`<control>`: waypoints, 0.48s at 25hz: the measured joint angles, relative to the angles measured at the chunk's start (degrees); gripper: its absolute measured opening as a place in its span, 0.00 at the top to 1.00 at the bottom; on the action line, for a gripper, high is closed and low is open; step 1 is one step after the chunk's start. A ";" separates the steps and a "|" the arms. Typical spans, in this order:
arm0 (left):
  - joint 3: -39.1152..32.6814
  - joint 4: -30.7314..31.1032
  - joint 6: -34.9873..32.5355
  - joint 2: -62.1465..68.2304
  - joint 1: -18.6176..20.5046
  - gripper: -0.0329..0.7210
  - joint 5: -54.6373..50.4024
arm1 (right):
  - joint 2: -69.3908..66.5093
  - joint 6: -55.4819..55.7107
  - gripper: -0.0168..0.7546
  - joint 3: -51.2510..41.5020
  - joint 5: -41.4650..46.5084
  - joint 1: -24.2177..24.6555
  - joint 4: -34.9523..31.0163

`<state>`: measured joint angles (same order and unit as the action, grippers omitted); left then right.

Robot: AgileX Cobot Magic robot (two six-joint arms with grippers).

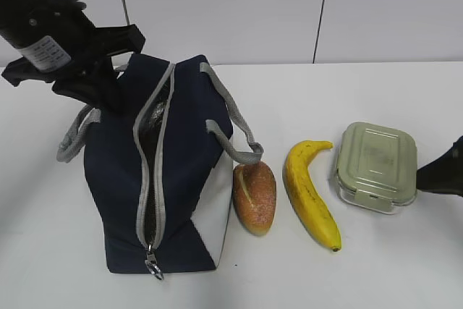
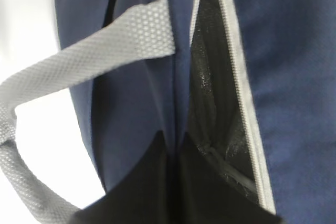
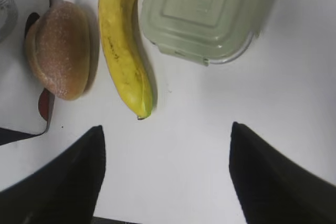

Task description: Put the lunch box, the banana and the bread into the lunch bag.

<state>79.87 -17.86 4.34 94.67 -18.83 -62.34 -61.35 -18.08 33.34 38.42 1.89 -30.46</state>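
Note:
The navy lunch bag (image 1: 173, 171) stands on the left of the white table with its grey zipper undone and its mouth gaping at the far end. My left gripper (image 2: 170, 145) is shut on the bag's navy edge beside the zipper, at the bag's far left (image 1: 108, 85). To the right of the bag lie the bread (image 1: 255, 197), the banana (image 1: 309, 193) and the green-lidded lunch box (image 1: 377, 164) in a row. My right gripper (image 3: 165, 132) hangs open over bare table just short of the banana (image 3: 123, 51), the bread (image 3: 60, 51) and the lunch box (image 3: 207, 11).
A grey webbing handle (image 2: 79, 61) loops off the bag's left side, and another handle (image 1: 235, 132) droops toward the bread. The zipper pull (image 1: 153, 265) hangs at the bag's near end. A white wall rises behind the table (image 1: 58, 251).

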 joint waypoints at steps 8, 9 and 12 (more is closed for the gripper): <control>0.00 0.05 0.00 0.00 0.00 0.96 0.00 | -9.18 -18.16 0.27 3.76 4.59 15.08 -16.26; 0.00 0.05 0.00 0.00 0.00 0.96 0.00 | -10.79 -20.00 0.27 4.00 5.33 16.07 -18.30; 0.00 0.05 0.00 0.00 0.00 0.96 0.05 | -16.02 -24.85 0.27 6.05 8.60 18.35 -23.62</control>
<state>79.87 -17.81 4.34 94.67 -18.83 -62.29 -77.37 -42.93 39.39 47.02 20.24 -54.09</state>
